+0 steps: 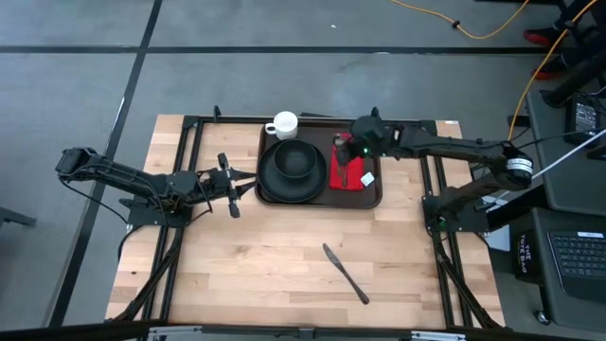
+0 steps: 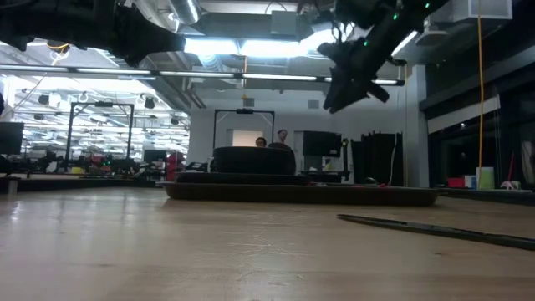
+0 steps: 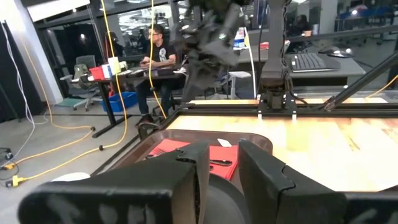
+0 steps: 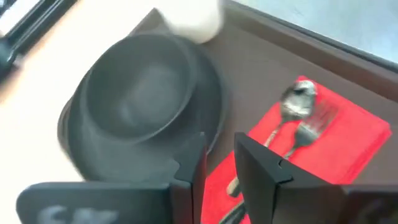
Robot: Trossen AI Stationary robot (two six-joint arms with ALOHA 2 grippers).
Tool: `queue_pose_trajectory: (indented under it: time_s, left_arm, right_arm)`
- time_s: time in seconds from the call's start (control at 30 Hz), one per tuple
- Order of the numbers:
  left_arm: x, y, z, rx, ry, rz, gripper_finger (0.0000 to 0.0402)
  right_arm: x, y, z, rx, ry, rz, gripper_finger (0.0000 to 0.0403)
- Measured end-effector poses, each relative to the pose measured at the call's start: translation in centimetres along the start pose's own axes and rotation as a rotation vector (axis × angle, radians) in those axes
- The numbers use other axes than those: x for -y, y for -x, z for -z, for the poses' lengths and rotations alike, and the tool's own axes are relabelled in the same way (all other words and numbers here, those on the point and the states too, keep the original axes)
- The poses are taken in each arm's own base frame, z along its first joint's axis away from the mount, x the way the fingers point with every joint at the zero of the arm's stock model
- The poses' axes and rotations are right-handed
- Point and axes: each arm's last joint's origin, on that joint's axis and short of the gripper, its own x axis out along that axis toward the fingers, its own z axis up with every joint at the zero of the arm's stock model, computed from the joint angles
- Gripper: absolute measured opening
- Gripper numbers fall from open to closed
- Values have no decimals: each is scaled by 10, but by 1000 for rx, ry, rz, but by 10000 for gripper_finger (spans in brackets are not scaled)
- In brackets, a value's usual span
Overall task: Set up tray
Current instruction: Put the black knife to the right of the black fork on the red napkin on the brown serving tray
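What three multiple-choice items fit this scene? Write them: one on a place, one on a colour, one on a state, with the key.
1. Where does the dark slim table knife lie?
A. On the bare wooden table, outside the large dark brown rectangular plastic tray
B. On the napkin
C. In the bowl

2. What colour is the folded cloth napkin under the metal spoon and metal fork?
A. Blue
B. Red
C. White

3. How does the round black bowl stand?
A. Upside down on the table
B. Tipped on its side
C. Upright on the round black plate

Key: 1 A, since the high view shows the knife alone on the wood in front of the tray; 2 B, since the napkin is plainly red in the right wrist view; 3 C, since the bowl's hollow faces up, with the plate's rim around it.
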Motion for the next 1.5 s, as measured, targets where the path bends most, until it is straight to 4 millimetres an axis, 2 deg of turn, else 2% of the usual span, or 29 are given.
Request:
queue_pose_trajectory:
  time_s: [0.2,0.3,0.47,0.63,0.8,0.9,1.07,1.23,1.5]
  left_arm:
    - [0,0,-1,9,5,0,75]
    - [0,0,-1,8,4,1,74]
    - [0,0,-1,8,26,12,76]
    - [2,0,-1,10,43,64,79]
    - [2,0,-1,10,19,73,77]
    - [2,0,-1,11,3,83,77]
    - [4,0,-1,21,-33,148,74]
    - [5,1,2,-6,-49,183,61]
    - [11,-3,11,-60,-73,298,6]
  right_arm:
    - [-35,17,28,-46,294,-73,87]
    - [-46,26,41,-21,383,-20,85]
    - [-60,37,72,77,523,5,53]
    - [-54,39,117,188,582,-130,7]
    - [-43,45,152,236,574,-281,23]
    - [-40,52,166,230,599,-362,18]
    - [-41,59,177,215,636,-423,6]
    - [-41,60,178,212,640,-427,34]
    - [-41,59,178,212,634,-422,50]
